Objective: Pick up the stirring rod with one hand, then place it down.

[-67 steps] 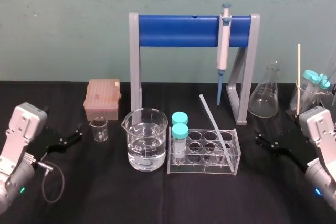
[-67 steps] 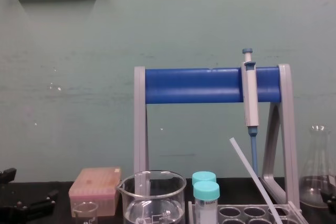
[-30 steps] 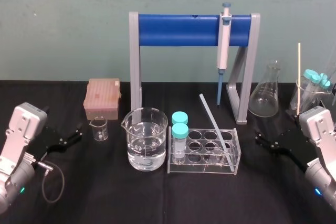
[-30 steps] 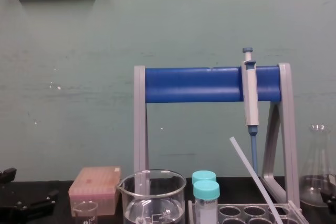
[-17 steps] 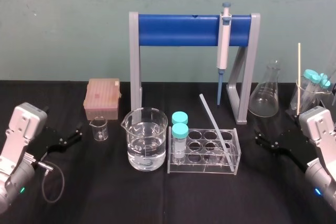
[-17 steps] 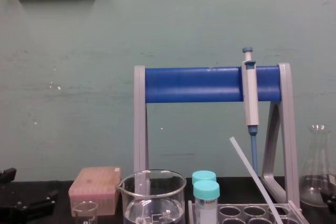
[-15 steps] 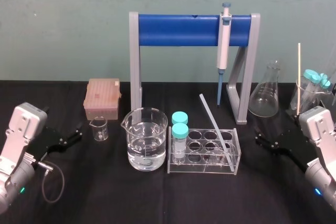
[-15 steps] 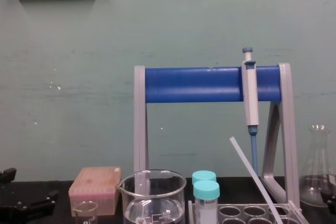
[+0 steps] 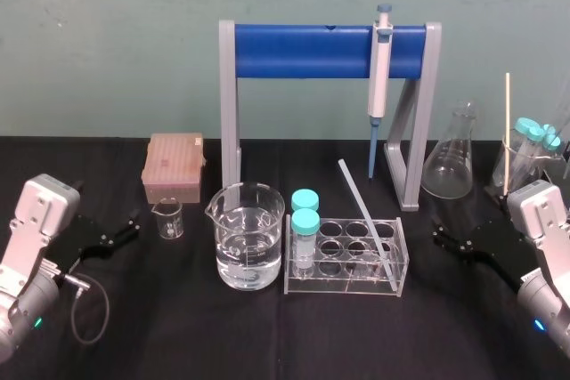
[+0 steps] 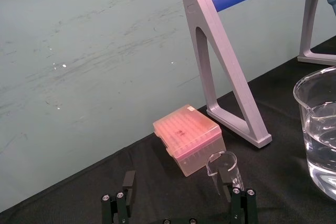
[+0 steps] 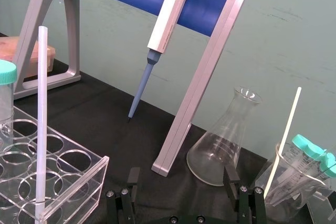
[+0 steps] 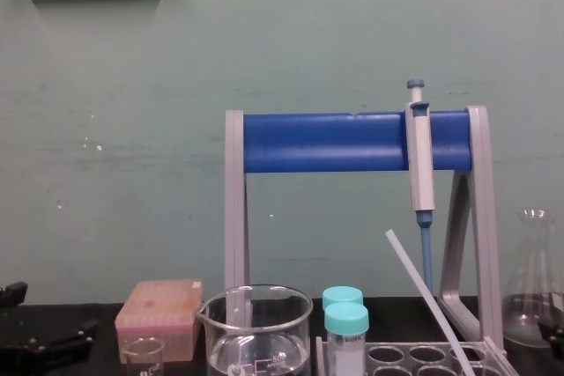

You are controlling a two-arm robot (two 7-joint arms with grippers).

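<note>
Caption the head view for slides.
Stirring rod leans in the rack; left gripper and right gripper open at either side.

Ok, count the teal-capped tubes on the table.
5. Two teal-capped tubes stand in the clear plastic rack, left end, one behind the other; three more sit in the far-right glass beaker, which may hide others.

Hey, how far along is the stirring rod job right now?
Nothing looks done yet. The stirring rod leans untouched in the clear tube rack. Nothing is in hand: the left gripper and right gripper sit open at the sides of the table, well away from it. Left: reach, grasp, lift, then set it down.
</note>
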